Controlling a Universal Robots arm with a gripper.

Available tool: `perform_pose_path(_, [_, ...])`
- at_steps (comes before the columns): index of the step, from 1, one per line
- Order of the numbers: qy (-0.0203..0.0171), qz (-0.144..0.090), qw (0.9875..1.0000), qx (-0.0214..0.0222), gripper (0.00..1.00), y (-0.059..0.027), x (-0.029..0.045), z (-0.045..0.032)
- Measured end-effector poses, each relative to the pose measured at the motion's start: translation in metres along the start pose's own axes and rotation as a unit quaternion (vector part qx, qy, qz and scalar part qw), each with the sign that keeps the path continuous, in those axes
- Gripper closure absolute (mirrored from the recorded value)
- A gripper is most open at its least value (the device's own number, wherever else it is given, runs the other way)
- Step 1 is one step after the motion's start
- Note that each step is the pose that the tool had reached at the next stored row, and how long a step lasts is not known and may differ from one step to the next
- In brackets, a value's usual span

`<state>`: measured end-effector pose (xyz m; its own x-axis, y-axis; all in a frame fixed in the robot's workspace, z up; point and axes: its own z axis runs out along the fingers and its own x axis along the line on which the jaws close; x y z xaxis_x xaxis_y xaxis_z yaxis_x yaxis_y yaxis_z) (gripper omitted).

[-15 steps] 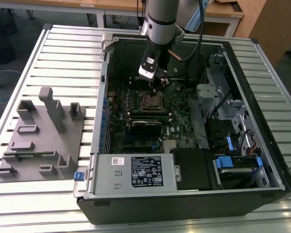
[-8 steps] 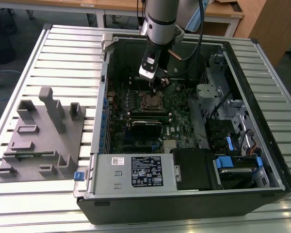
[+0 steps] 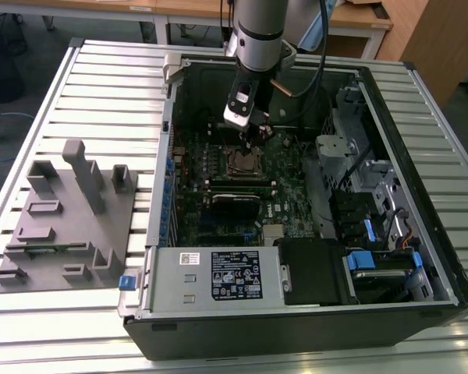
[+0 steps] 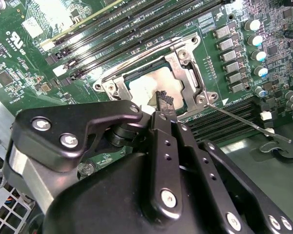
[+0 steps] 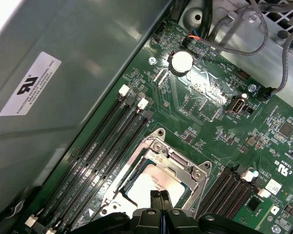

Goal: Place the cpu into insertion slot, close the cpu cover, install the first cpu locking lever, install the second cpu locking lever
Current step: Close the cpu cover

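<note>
The cpu (image 4: 154,80) lies flat in its socket on the green motherboard, its silver-grey top catching the light; it also shows in the first wrist view (image 5: 145,184). The cpu cover (image 4: 188,66) is down around it as a silvery frame (image 5: 181,169). A thin locking lever (image 4: 249,124) juts out from one socket corner, standing free. My gripper (image 4: 164,101) hangs just above the cpu's edge with its black fingers pressed together and nothing between them. In the exterior view the gripper (image 3: 253,138) is inside the open computer case, right over the socket (image 3: 244,161).
Memory slots (image 4: 136,29) run beside the socket. The case wall (image 5: 63,73) rises close by, and loose cables (image 5: 263,39) lie past a coin battery (image 5: 182,62). A silver power-supply box (image 3: 218,276) fills the case's near end. A grey fixture block (image 3: 62,218) sits at the exterior view's left.
</note>
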<state>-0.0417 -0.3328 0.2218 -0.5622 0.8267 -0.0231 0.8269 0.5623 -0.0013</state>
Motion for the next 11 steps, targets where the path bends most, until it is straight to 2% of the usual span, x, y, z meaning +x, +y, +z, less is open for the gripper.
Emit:
perform_pose_path(7, [0.0, -0.004, 1.0, -0.0001, 0.9, 0.0, 0.0, 0.0])
perform_pose_path(11, [0.0001, -0.028, 0.9996, -0.0007, 0.9, 0.0, 0.0, 0.0])
